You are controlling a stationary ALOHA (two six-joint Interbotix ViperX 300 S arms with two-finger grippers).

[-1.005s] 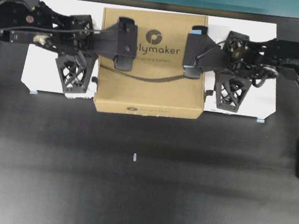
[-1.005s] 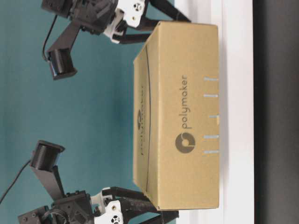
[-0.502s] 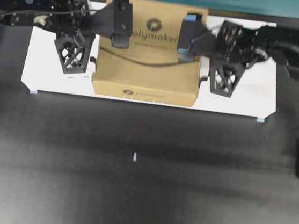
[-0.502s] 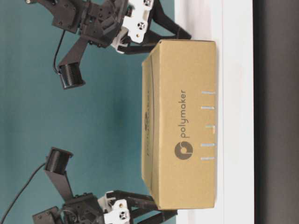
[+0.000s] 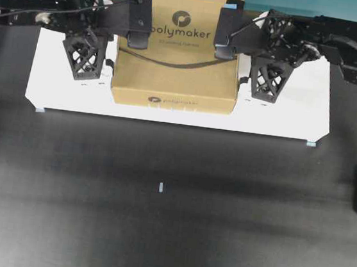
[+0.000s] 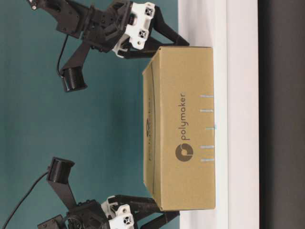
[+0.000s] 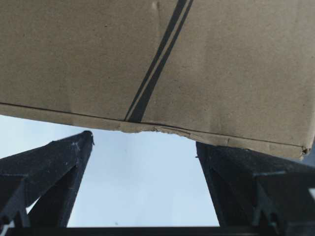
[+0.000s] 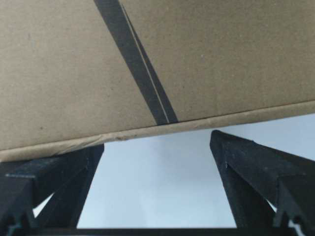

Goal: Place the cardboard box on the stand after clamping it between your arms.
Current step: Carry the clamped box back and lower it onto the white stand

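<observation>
Two black arms, one cardboard box and one stand are being shown on a dark counter (image 5: 155,221).

At the left of the overhead view, the left arm (image 5: 44,9) is being stretched toward the middle, over the left part of the stand (image 5: 48,86). The left claw (image 5: 84,55) is being kept wide open, with nothing held between its two lattice fingers; in the left wrist view a broad gap is being seen between the two fingers (image 7: 49,172), and the brown side of the box is standing just in front of them.

In the middle, the cardboard box (image 5: 175,75) is being carried by the white stand, toward its far edge. One dark round logo and the word "polymaker" are being seen on its top, and the same print is being seen on its near side. In the table-level view the box (image 6: 183,129) is being seen resting flat on the white platform (image 6: 238,114), with one arm at each end.

At the right, the right arm (image 5: 343,46) is being stretched inward in the same way. The right claw (image 5: 268,79) is also being kept wide open and empty, just beside the right side of the box. Two small light-blue feet (image 5: 311,144) are being seen at the near corners of the stand.
</observation>
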